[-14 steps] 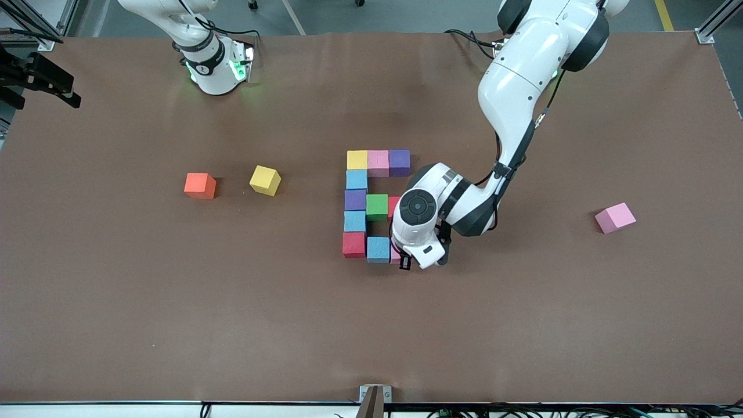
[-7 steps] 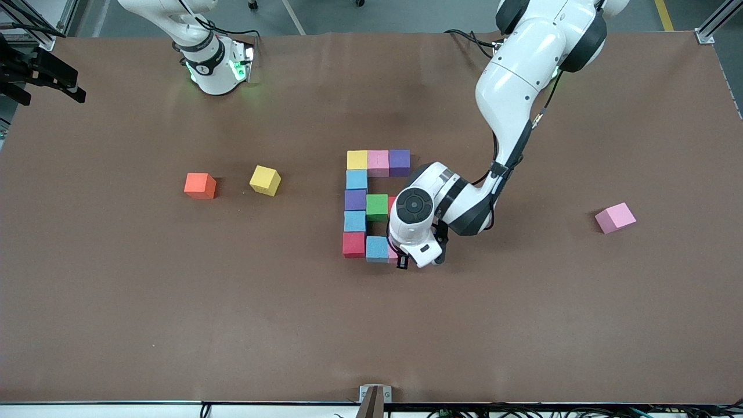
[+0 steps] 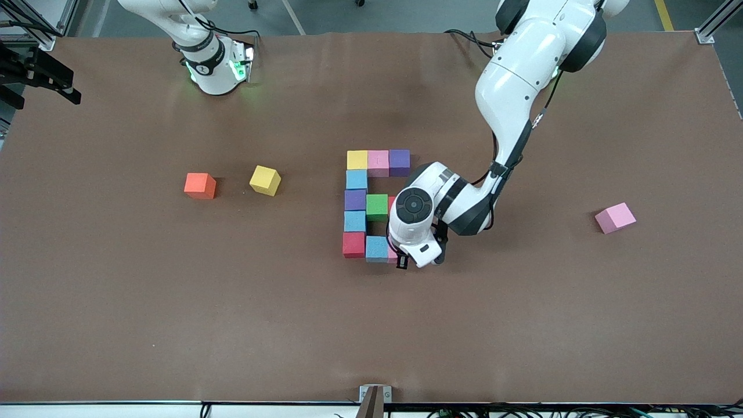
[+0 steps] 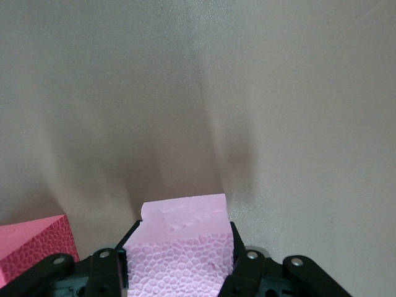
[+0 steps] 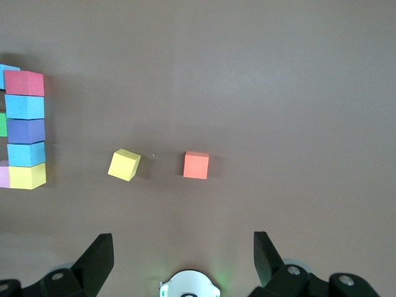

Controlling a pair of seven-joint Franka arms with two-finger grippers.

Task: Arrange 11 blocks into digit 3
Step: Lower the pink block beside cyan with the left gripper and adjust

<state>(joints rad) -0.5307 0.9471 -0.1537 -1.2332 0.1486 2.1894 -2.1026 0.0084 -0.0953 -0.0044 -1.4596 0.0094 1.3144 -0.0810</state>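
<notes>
We see left gripper [image 4: 179, 272] clamped on pink block [image 4: 179, 247], right beside blue block [image 3: 377, 248]; right gripper [image 5: 182, 257] wide open, waiting.

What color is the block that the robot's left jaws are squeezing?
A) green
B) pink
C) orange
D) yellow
B: in the left wrist view the left gripper has its jaws shut on the sides of a pink block, at the end of the blocks' row nearest the front camera, beside the blue block.
</notes>
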